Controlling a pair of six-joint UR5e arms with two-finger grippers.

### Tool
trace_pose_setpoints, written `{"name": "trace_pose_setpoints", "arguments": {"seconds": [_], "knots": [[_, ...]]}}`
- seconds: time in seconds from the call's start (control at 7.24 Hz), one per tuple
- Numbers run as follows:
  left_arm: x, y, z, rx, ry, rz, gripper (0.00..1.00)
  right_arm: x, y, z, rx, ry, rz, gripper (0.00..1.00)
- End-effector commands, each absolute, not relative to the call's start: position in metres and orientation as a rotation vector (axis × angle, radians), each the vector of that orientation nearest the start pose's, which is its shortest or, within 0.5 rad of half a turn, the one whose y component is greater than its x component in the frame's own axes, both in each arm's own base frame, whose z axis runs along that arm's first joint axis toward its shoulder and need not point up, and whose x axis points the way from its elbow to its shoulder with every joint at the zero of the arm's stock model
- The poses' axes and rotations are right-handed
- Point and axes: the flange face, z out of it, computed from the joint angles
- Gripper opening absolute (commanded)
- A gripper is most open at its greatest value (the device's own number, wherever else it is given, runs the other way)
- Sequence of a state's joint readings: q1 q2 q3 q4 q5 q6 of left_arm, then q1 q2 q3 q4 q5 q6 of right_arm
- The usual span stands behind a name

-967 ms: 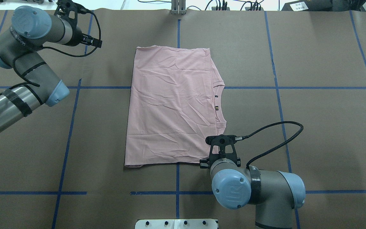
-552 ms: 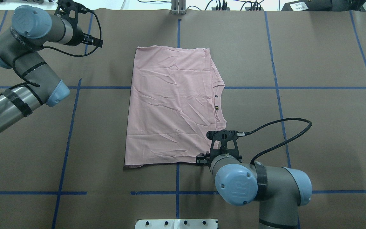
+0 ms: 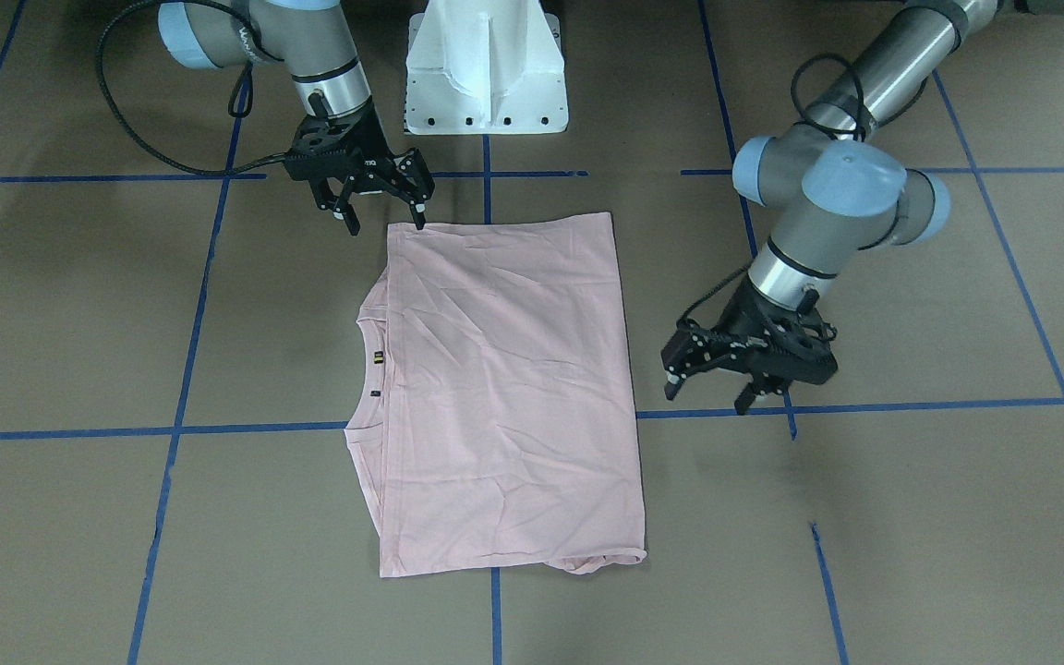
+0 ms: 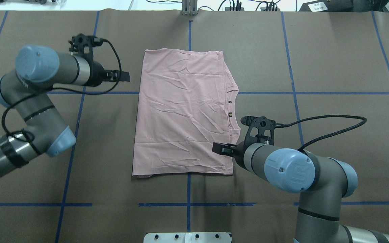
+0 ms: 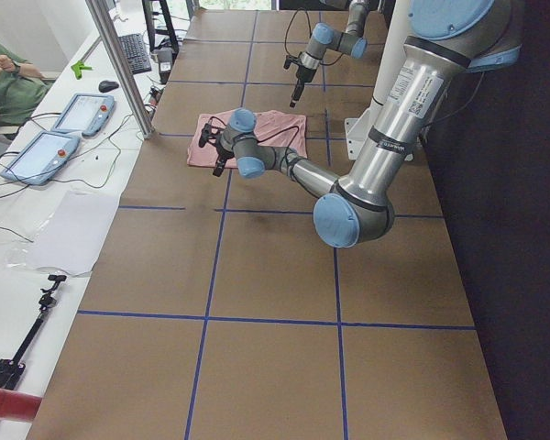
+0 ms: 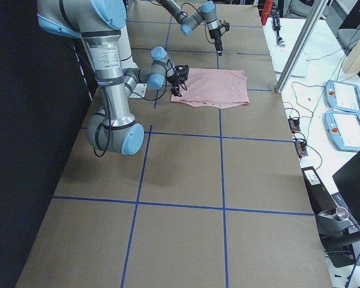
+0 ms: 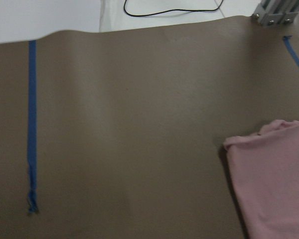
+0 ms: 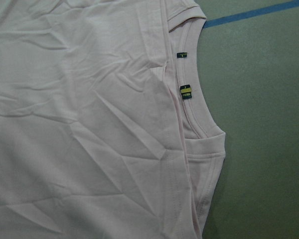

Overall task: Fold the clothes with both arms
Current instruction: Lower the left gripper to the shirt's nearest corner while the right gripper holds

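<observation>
The pale pink T-shirt [image 4: 181, 111] is lying folded and flat in the middle of the overhead frame, with its collar [image 4: 233, 111] facing the right edge. In the front-facing frame, the right gripper [image 3: 386, 223] is hanging at the shirt's upper left corner, jaws spread and holding nothing. The left gripper [image 3: 707, 395] is hovering to the right of the shirt, apart from it, likewise spread and empty.

A robotics lab. The left arm [image 4: 35, 84] and right arm [image 4: 292, 168] stand on a white pedestal [image 3: 486, 65] at the edge of a worktop [image 4: 333, 67] papered brown and gridded with blue tape [image 4: 333, 92]. Beside the worktop, a white side table [image 5: 5, 266] carries teach pendants [image 5: 82, 112], a keyboard [image 5: 134, 53] and cables [image 7: 174, 10]; a person [image 5: 5, 87] sits there.
</observation>
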State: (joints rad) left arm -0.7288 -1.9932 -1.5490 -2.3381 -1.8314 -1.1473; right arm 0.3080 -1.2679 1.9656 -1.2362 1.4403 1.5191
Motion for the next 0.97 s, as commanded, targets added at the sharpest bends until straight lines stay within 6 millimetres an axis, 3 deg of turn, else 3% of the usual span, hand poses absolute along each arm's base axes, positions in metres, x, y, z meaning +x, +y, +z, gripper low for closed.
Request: {"name": "trace_pose_setpoints", "arguments": {"seconds": [0.0, 0.28, 0.41, 0.55, 0.83], "knots": [[0.447, -0.391, 0.328, 0.288, 1.225, -0.281, 1.0, -0.484, -0.318, 0.286, 0.3, -1.014, 0.336, 1.0], [0.468, -0.329, 0.344, 0.174, 1.23, -0.438, 0.69, -0.483, -0.32, 0.287, 0.304, -1.009, 0.34, 1.0], [0.483, -0.306, 0.345, 0.145, 1.234, -0.482, 0.61, -0.483, -0.32, 0.287, 0.304, -1.01, 0.34, 1.0], [0.493, -0.293, 0.346, 0.128, 1.232, -0.488, 0.57, -0.483, -0.32, 0.287, 0.306, -1.01, 0.341, 1.0], [0.495, -0.291, 0.35, 0.118, 1.218, -0.494, 0.54, -0.482, -0.321, 0.287, 0.306, -1.01, 0.344, 1.0]]}}
